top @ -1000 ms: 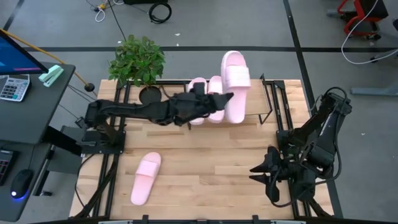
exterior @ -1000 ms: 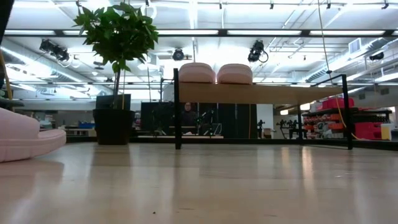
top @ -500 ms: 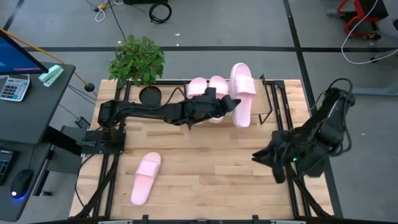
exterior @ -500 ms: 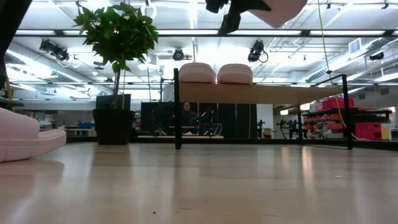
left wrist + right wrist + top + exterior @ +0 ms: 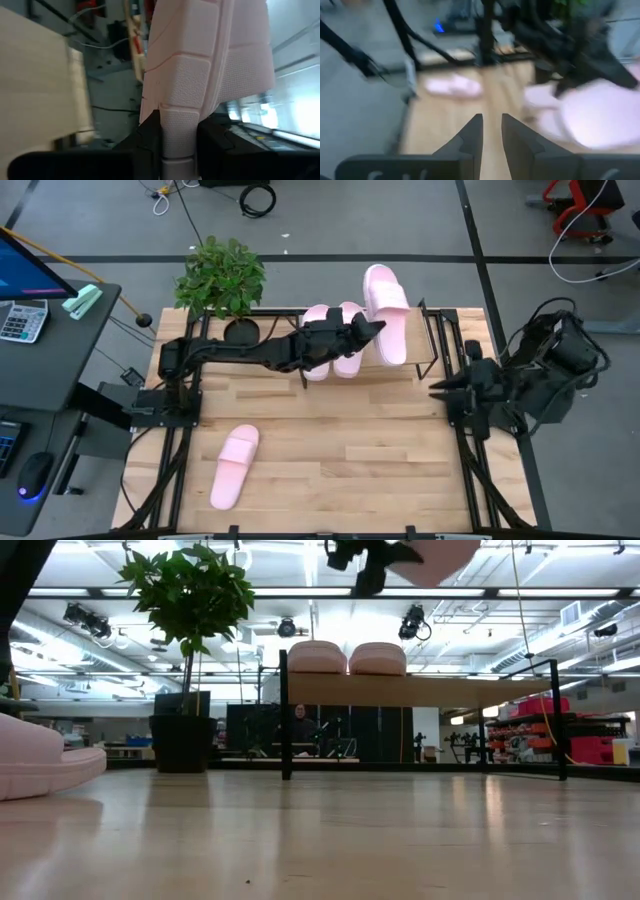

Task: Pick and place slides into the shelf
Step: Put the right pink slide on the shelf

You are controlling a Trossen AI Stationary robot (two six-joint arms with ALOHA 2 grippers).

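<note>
While my left arm reaches across the far side of the table, it holds one pink slide above the shelf.

Largest first: the wood-plank table (image 5: 330, 450) carries the shelf (image 5: 425, 340) along its far edge, a potted plant (image 5: 221, 277) standing at the shelf's left end. Two slides (image 5: 332, 330) already rest side by side on the shelf's left half, and a fourth slide (image 5: 234, 466) lies flat on the near left of the table. My left gripper (image 5: 362, 333) is clamped on the raised slide (image 5: 388, 315), fingers (image 5: 150, 137) pressing its sole edge. My right gripper (image 5: 443, 389) is moving at the table's right edge, fingers (image 5: 471, 132) slightly apart, empty.
</note>
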